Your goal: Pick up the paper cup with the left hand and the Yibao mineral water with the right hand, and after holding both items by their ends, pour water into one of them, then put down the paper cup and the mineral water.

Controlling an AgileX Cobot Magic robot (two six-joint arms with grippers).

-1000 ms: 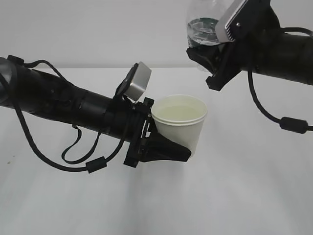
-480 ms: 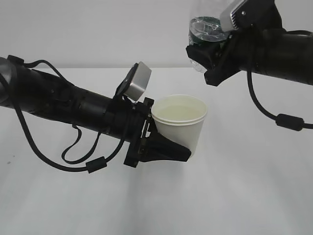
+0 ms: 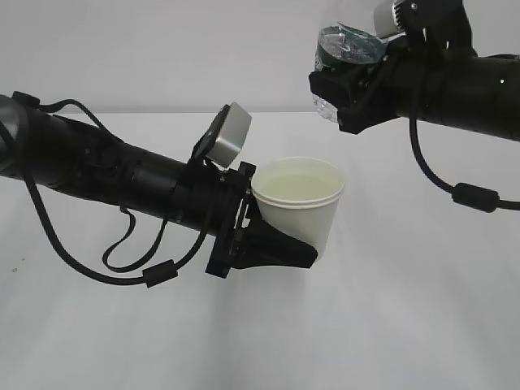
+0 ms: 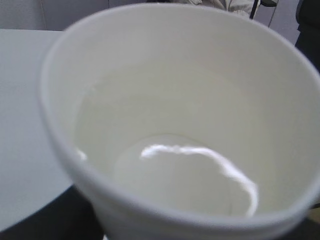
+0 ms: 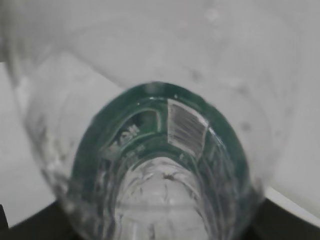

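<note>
Now paper cup [image 3: 299, 201] clamped in left pincer [image 3: 272, 244], bottle [image 3: 345, 49] in right pincer [image 3: 341, 93].

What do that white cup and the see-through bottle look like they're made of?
The paper cup looks like matte cream paper: an opaque wall, a rolled rim, and no shine apart from the liquid glinting inside. The Yibao mineral water looks like thin clear plastic: you can see through its ribbed wall, and a dark green printed label band wraps its middle.
</note>
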